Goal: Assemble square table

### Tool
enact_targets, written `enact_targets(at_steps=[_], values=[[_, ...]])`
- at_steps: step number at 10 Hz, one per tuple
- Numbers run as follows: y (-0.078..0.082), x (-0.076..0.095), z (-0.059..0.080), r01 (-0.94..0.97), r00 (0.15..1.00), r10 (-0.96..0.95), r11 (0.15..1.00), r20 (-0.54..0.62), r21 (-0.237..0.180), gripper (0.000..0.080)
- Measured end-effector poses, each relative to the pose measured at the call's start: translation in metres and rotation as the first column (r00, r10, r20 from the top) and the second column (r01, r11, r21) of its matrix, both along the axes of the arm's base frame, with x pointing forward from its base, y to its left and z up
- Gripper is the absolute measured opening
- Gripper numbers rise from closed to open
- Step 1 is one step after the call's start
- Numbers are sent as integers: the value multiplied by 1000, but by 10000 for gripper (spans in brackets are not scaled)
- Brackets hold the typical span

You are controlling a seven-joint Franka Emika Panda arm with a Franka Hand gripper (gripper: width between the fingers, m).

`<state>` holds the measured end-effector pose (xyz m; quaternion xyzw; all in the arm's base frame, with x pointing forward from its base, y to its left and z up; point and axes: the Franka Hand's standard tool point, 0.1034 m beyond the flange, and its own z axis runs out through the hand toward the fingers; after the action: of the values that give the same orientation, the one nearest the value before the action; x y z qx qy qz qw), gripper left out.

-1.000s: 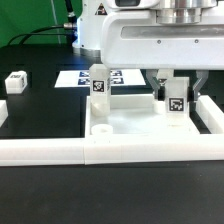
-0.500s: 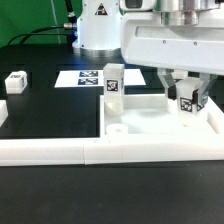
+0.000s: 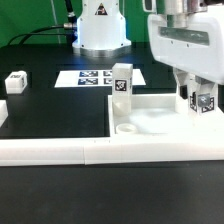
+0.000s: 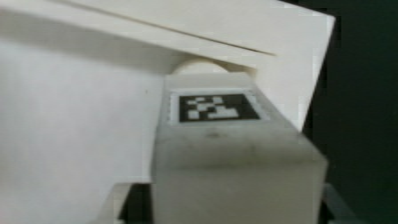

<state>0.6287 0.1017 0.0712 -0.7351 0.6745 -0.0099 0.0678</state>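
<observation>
The square table's white slab [image 3: 165,118] lies at the exterior view's right, against the low white border wall. One white tagged leg [image 3: 121,80] stands upright at the slab's far left corner. My gripper [image 3: 203,102] is shut on a second tagged leg [image 3: 204,100] that stands at the slab's near right corner. In the wrist view this leg [image 4: 219,120] fills the middle with its tag facing the camera, between my dark fingers [image 4: 135,203], and the slab [image 4: 71,100] lies behind it. A loose leg block [image 3: 15,82] lies far off at the exterior view's left.
The marker board [image 3: 88,77] lies flat on the black table behind the slab. The long white border wall [image 3: 50,150] runs along the front. The robot's white base [image 3: 100,25] stands at the back. A round hole [image 3: 126,128] shows in the slab's near left corner.
My gripper has moved toward the exterior view's right with the leg in it. The slab and its other standing leg have slid the same way.
</observation>
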Motion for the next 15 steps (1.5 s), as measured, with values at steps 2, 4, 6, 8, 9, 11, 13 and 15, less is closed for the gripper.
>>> enact_targets(at_steps=[2, 4, 6, 8, 9, 11, 13, 15], values=[[0, -1, 0, -15, 1000, 15, 1000, 10, -15, 367], [3, -5, 0, -117, 993, 117, 992, -16, -35, 504], [19, -5, 6, -421, 906, 414, 902, -88, -92, 622], [20, -5, 6, -558, 830, 551, 824, -89, -96, 647], [20, -5, 6, -610, 792, 603, 787, -90, -96, 647], [20, -4, 6, -771, 636, 766, 628, -94, -104, 648], [22, -1, 2, -857, 508, 858, 495, -72, -141, 648], [22, -1, 2, -889, 448, 891, 435, -72, -146, 648]])
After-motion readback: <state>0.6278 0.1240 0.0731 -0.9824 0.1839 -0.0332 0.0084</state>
